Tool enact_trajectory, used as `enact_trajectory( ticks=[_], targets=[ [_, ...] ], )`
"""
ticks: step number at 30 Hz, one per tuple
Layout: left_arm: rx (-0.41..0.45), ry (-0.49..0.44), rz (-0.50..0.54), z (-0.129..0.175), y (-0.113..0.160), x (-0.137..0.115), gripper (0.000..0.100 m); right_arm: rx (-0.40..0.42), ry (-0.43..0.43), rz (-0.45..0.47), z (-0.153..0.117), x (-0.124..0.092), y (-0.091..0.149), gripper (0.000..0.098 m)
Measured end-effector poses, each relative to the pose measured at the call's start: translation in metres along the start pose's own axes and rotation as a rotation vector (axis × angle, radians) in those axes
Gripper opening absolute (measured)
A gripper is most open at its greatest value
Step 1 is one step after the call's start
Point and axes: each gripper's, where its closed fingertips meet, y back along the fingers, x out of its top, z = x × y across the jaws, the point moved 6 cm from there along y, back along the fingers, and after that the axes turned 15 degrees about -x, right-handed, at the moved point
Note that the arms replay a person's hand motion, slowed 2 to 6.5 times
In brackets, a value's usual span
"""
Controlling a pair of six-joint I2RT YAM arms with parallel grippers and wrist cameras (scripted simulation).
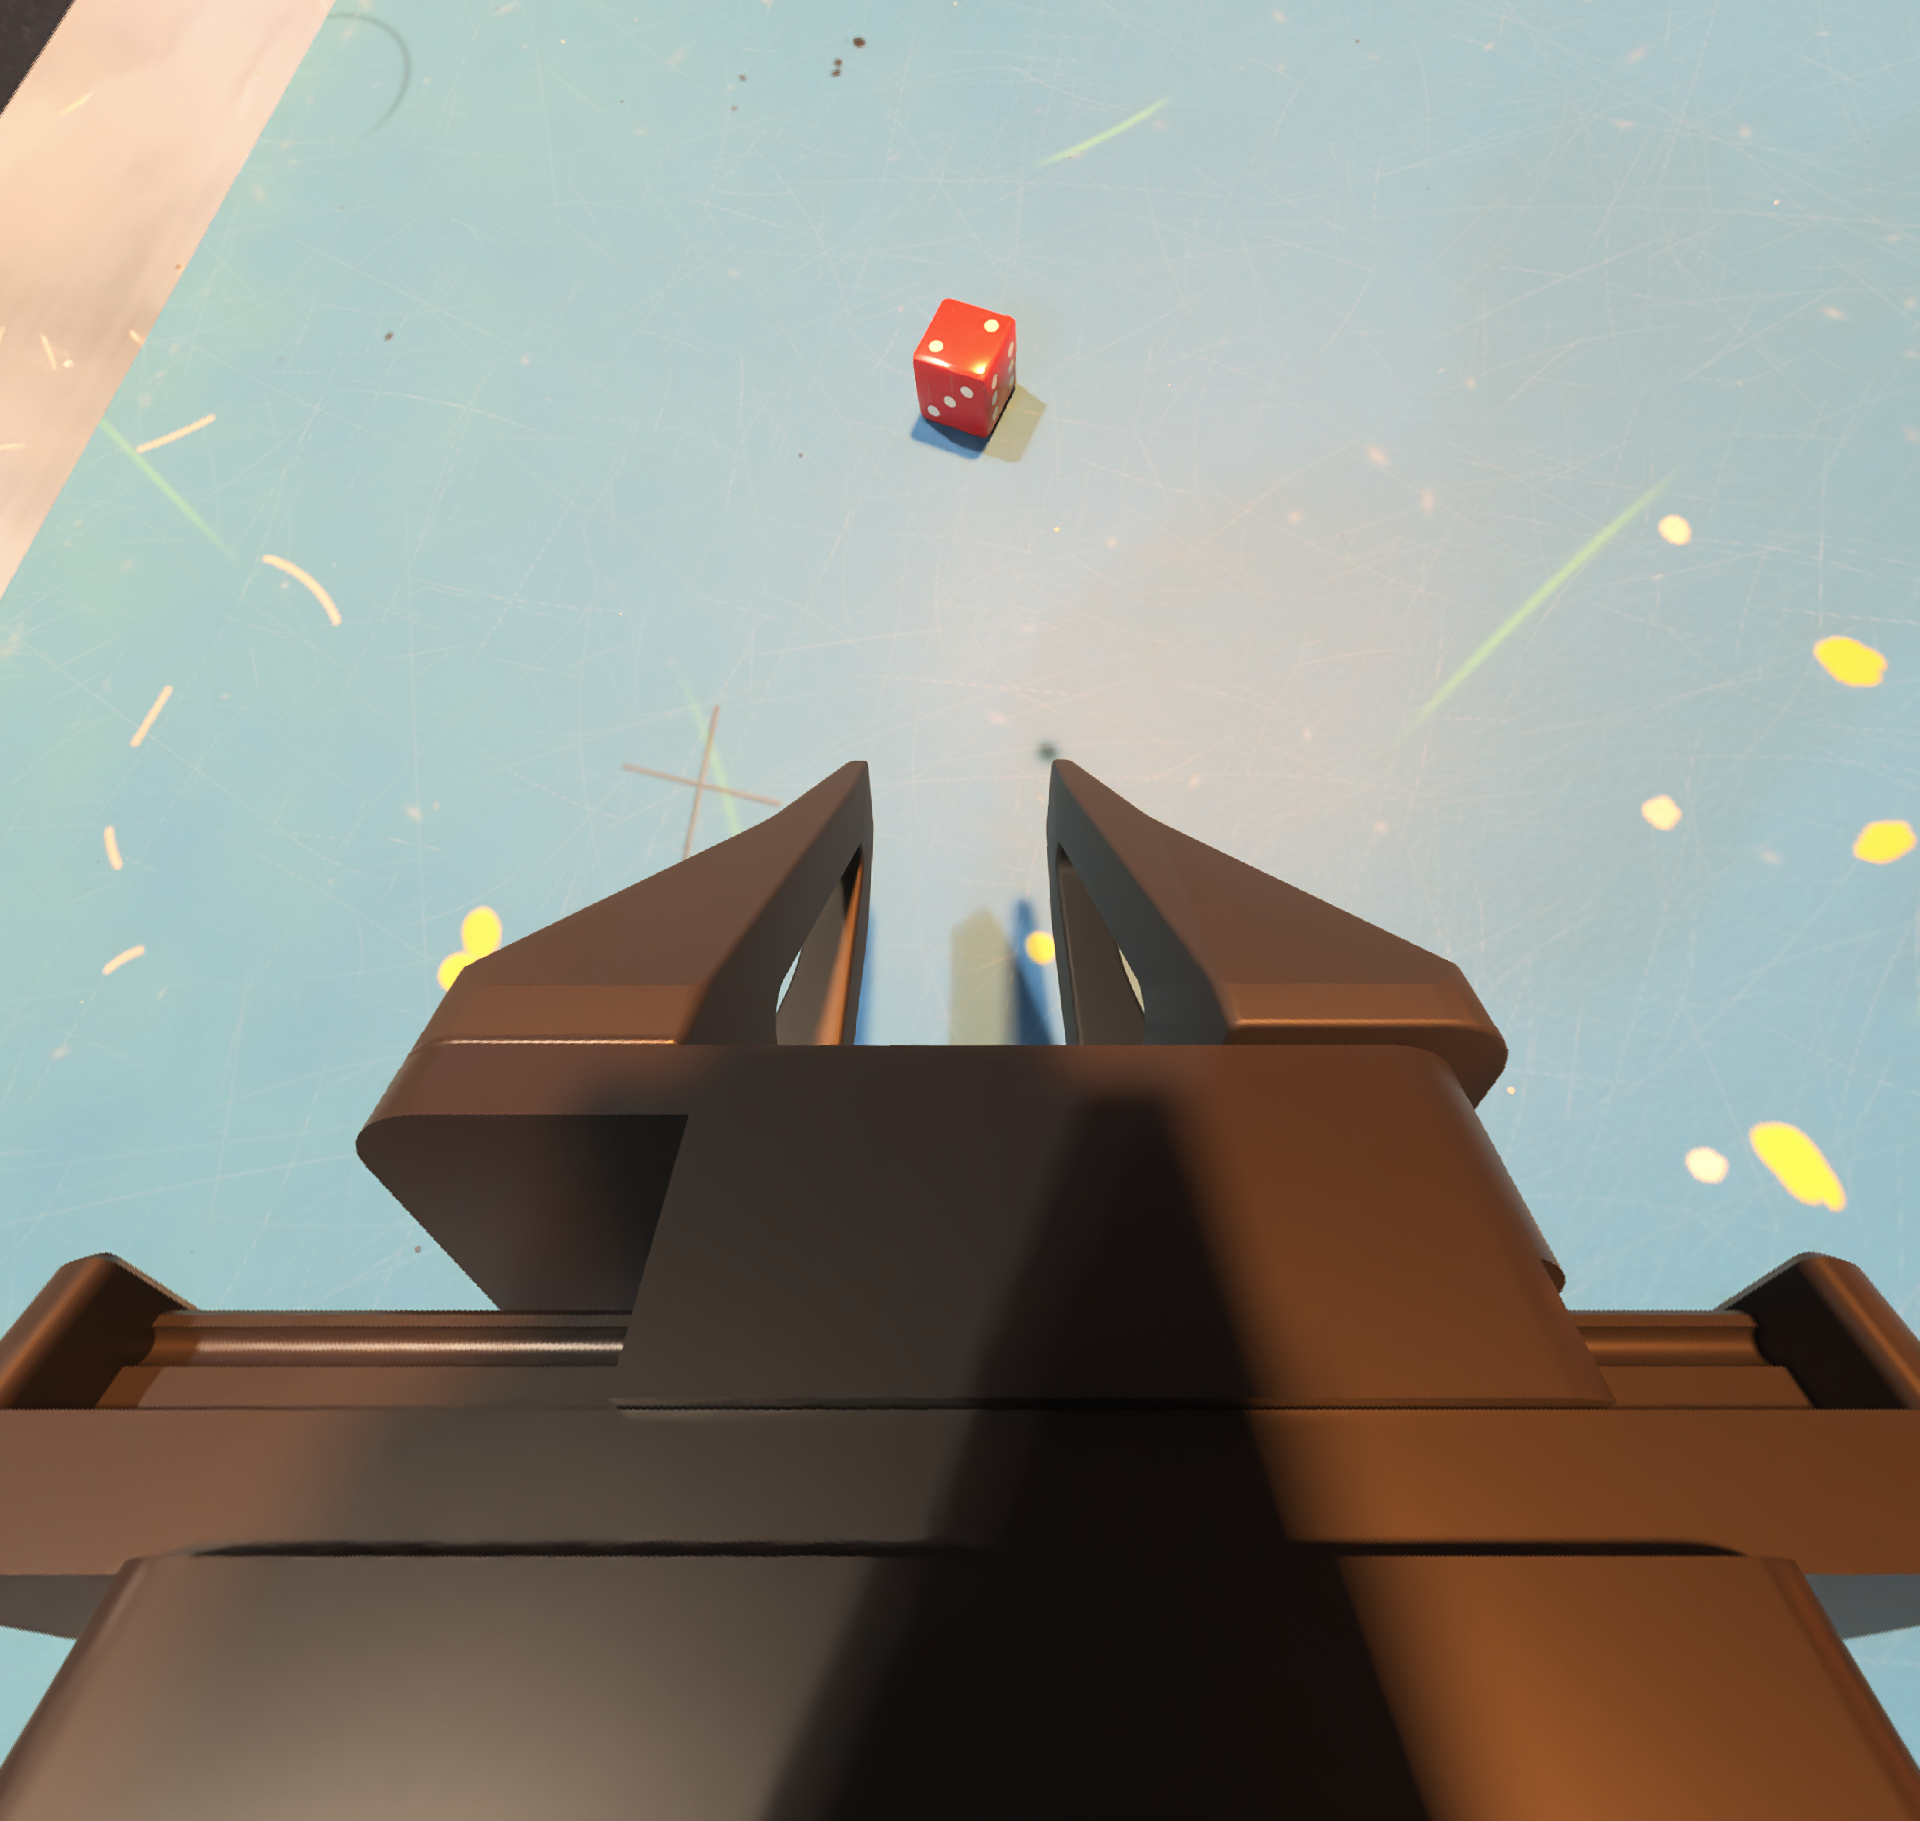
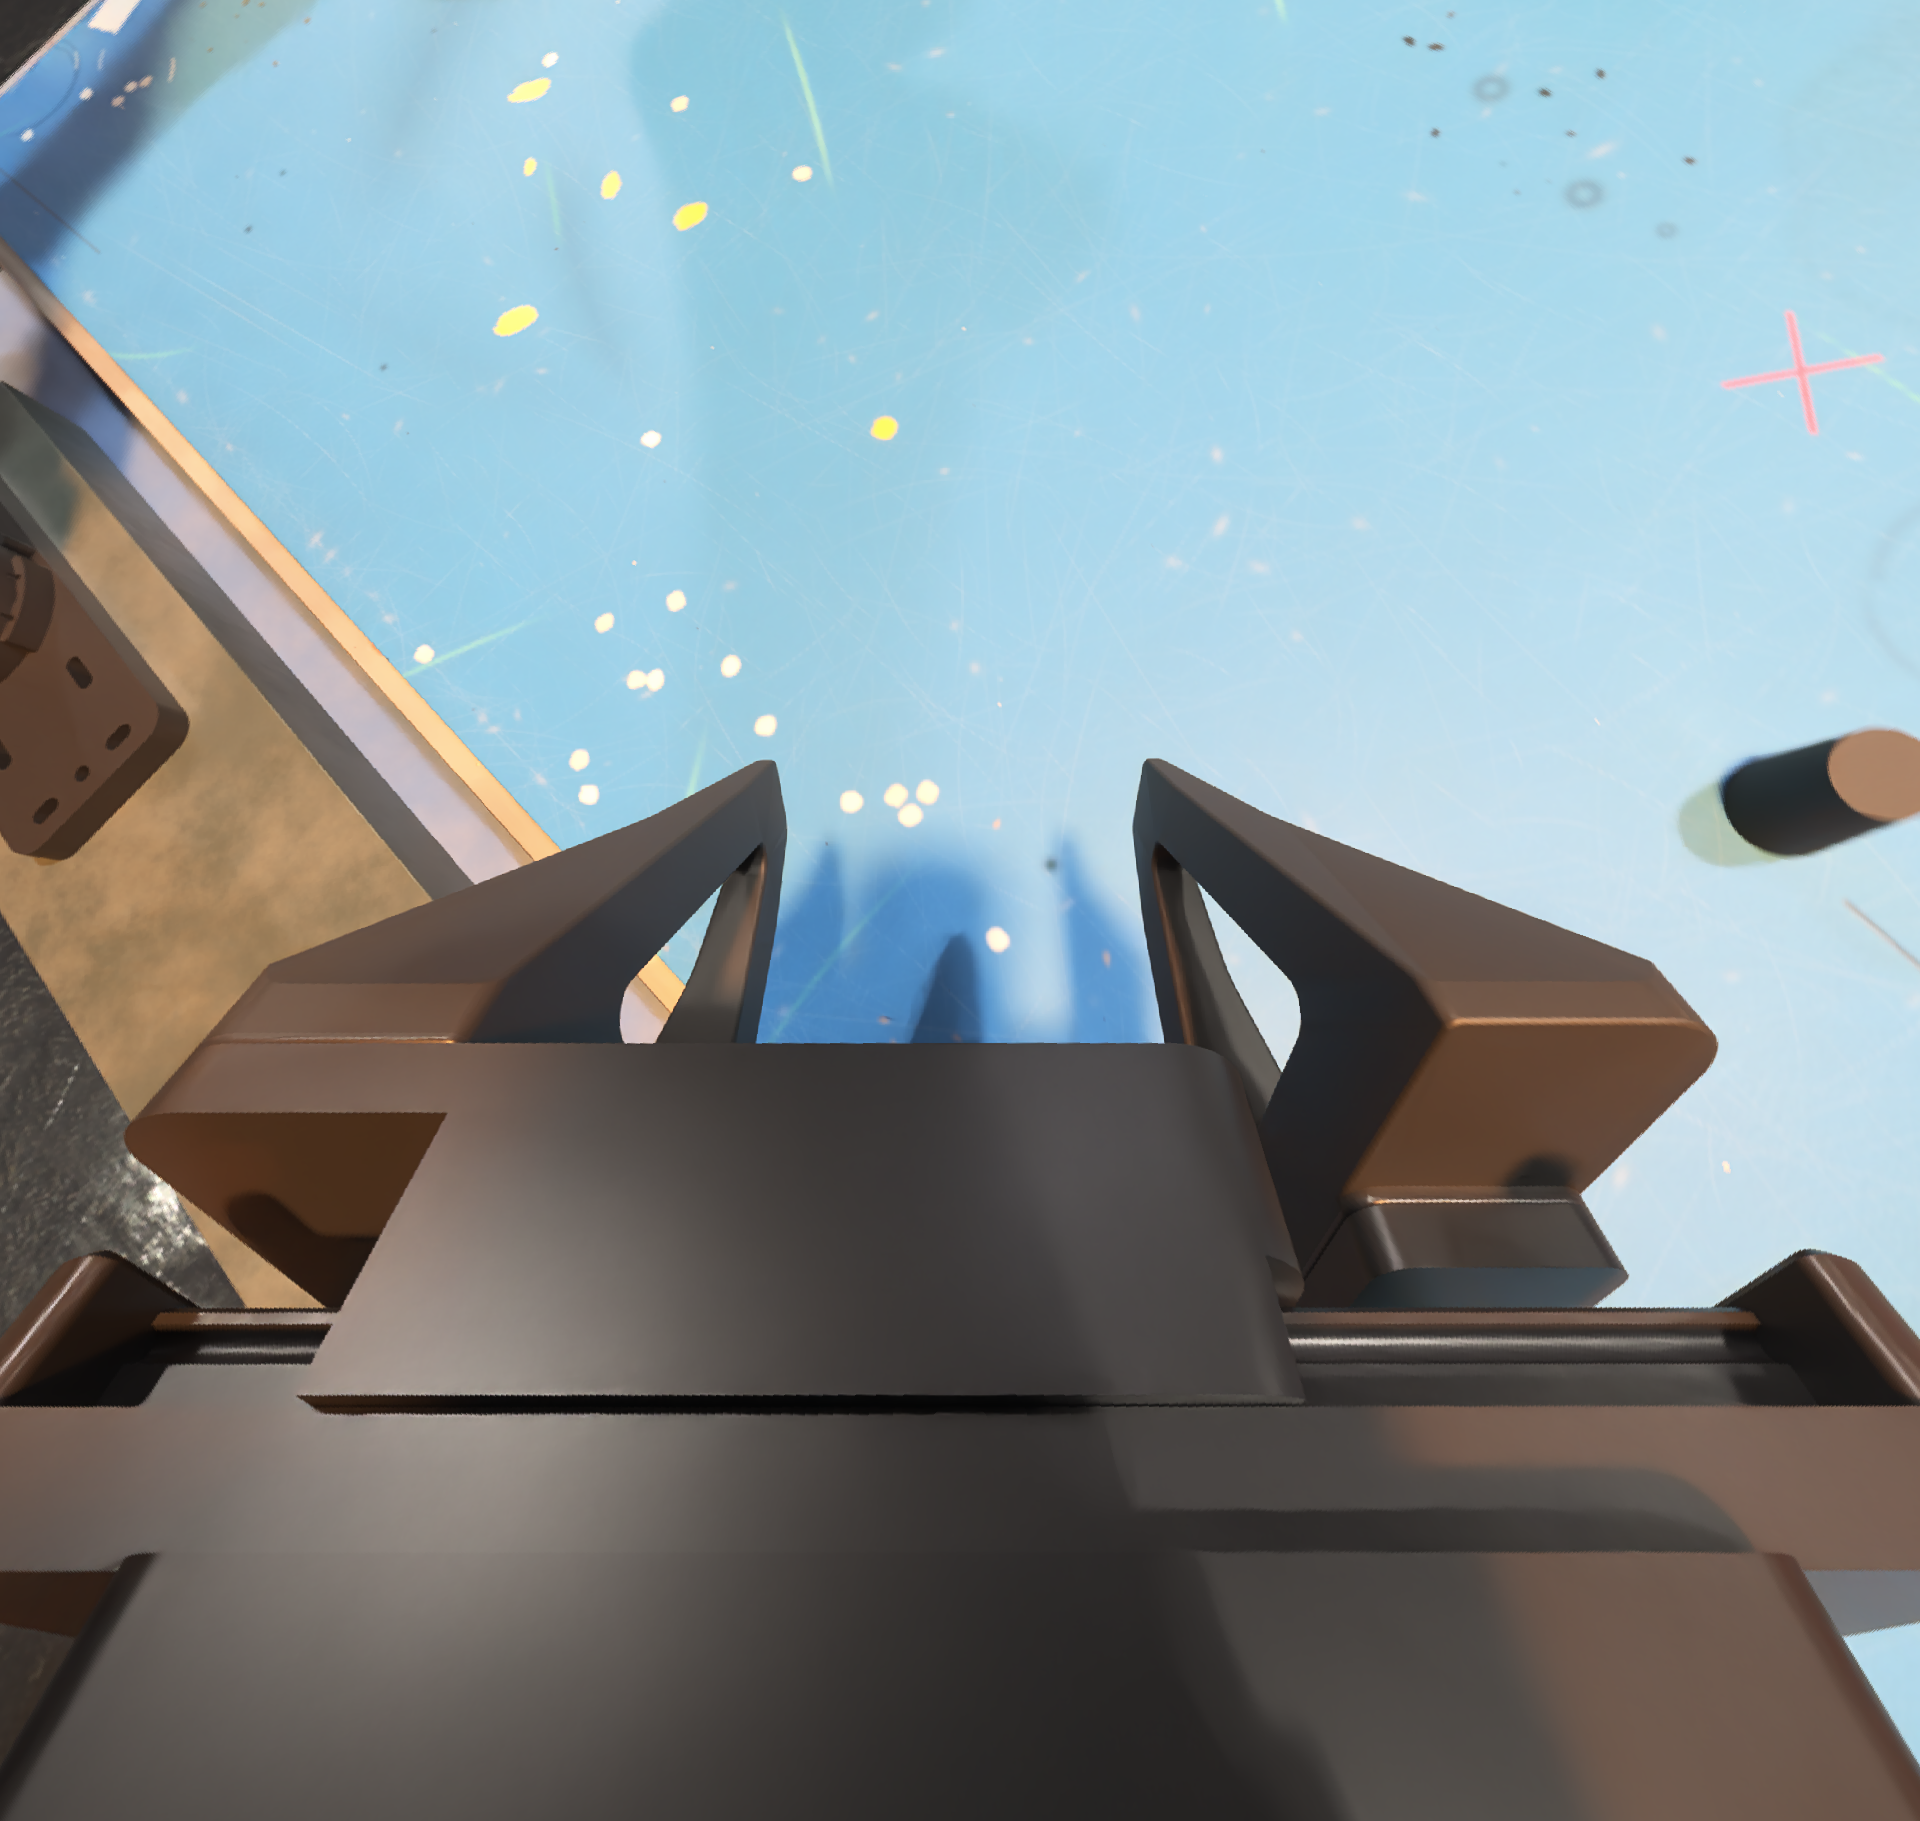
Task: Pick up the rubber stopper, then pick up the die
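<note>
A red die (image 1: 964, 369) with white pips sits on the scratched blue mat (image 1: 1351, 317), straight ahead of my left gripper (image 1: 958, 765) and well apart from it. The left gripper is open with a narrow gap and holds nothing. In the right wrist view a dark rubber stopper (image 2: 1818, 792) with a tan end face stands upright at the right edge, to the right of my right gripper (image 2: 956, 763). The right gripper is open wide and empty, above the mat (image 2: 1143, 421).
A pale table strip (image 1: 135, 213) borders the mat at the upper left in the left wrist view. In the right wrist view the mat's edge (image 2: 343, 649) runs diagonally at the left, with a brown mounting plate (image 2: 73, 722) beyond it. A red cross mark (image 2: 1803, 371) lies at the upper right.
</note>
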Motion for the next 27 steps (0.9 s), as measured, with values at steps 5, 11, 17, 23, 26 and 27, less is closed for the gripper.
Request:
enact_trajectory(
  ticks=[5,11,17,23,26,27],
  targets=[
    [0.005,-0.007,0.002,-0.001,-0.002,-0.002,0.029,0.045,0.033,-0.006,-0.006,0.012,-0.014,0.0604],
    [0.006,-0.005,-0.008,0.0,-0.005,-0.008,0.029,0.101,0.066,-0.009,-0.014,0.024,-0.027,0.0637],
    [0.005,-0.01,-0.017,0.001,-0.007,-0.011,0.029,0.145,0.077,-0.017,-0.02,0.03,-0.034,0.0634],
    [0.0,-0.017,-0.018,0.003,-0.009,-0.012,0.028,0.171,0.081,-0.024,-0.024,0.035,-0.039,0.0638],
    [0.0,-0.02,-0.019,0.003,-0.009,-0.012,0.028,0.179,0.081,-0.032,-0.025,0.038,-0.041,0.0644],
    [0.0,-0.021,-0.018,0.003,-0.009,-0.012,0.028,0.18,0.082,-0.037,-0.026,0.039,-0.041,0.0647]
  ],
)
